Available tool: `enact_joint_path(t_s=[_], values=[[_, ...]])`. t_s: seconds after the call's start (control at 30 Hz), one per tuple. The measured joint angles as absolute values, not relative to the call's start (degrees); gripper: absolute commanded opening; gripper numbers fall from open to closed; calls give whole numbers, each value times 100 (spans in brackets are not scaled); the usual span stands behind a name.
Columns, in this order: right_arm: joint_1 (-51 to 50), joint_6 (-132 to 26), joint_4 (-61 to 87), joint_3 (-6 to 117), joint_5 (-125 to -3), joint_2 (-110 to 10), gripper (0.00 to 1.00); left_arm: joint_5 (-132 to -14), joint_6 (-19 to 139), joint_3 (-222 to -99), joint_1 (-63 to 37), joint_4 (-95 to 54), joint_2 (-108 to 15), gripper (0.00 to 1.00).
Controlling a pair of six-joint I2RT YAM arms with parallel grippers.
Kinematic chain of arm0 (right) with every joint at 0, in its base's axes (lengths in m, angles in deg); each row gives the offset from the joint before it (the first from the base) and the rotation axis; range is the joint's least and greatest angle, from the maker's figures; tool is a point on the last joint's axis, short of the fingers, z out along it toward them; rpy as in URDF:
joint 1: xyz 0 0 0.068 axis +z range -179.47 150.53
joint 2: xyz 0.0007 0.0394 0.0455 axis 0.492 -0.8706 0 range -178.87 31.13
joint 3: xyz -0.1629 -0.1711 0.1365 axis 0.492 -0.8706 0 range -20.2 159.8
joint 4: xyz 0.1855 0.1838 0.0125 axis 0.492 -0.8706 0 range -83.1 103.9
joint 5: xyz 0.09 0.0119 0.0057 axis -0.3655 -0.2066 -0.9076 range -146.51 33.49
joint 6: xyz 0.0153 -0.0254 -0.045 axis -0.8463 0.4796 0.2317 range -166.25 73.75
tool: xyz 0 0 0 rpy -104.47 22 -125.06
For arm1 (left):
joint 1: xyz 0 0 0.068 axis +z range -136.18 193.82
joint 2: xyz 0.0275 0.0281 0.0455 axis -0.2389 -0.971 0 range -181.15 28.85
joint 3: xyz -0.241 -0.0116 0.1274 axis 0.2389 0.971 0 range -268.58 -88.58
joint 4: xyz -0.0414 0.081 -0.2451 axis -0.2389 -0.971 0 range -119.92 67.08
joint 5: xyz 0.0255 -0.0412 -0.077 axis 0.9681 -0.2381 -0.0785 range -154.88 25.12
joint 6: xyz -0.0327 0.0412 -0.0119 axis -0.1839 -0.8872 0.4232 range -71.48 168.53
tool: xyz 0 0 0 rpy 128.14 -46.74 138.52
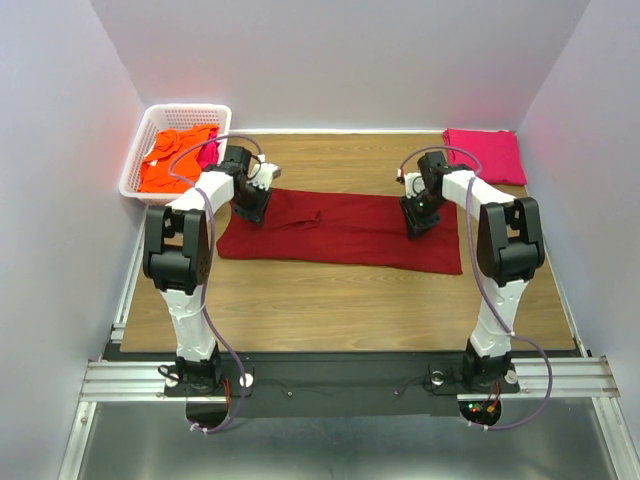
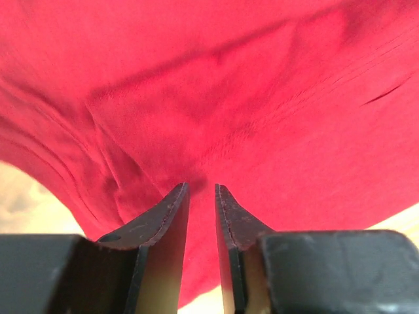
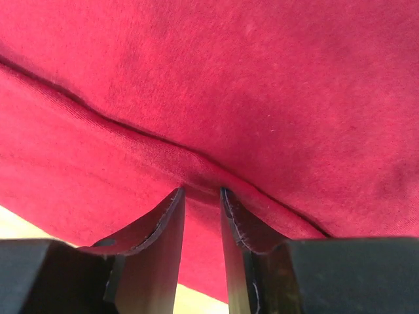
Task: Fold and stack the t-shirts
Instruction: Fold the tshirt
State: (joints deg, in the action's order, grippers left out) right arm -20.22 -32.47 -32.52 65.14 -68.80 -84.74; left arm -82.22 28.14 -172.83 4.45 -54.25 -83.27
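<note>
My left gripper (image 2: 201, 188) and right gripper (image 3: 201, 190) are each nearly closed, empty, over the dark red t-shirt (image 1: 345, 232) near its 9 and 3 o'clock ends. I judge it lies flat on the table (image 1: 350, 300), ready for folding.

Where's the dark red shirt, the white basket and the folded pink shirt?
dark red shirt (image 1: 350, 225): top external view, middle of the cloth.
white basket (image 1: 190, 108): top external view, its far rim.
folded pink shirt (image 1: 487, 155): top external view, its middle.
</note>
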Motion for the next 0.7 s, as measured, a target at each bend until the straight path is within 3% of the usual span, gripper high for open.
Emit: enact_joint_path(t_s=[0.27,0.4,0.53,0.6,0.7], values=[[-1676,-2701,-3453,6160,-6662,-8284,34,-7728,2948,-17768,445,-5757,-8976,29],[-592,-2388,-3872,5592,-6847,-7902,41,-7529,2845,-20231,345,-6304,-10452,29],[1150,-2196,-4329,5504,-8117,-7851,44,-7424,2666,-23446,146,-6251,-12351,36],[1524,-2180,-4469,5620,-8638,-7830,45,-7341,2570,-23365,43,-6011,-12384,41],[1292,-2183,-4517,5793,-8957,-7633,45,-7324,2556,-21409,-68,-5062,-11315,45]])
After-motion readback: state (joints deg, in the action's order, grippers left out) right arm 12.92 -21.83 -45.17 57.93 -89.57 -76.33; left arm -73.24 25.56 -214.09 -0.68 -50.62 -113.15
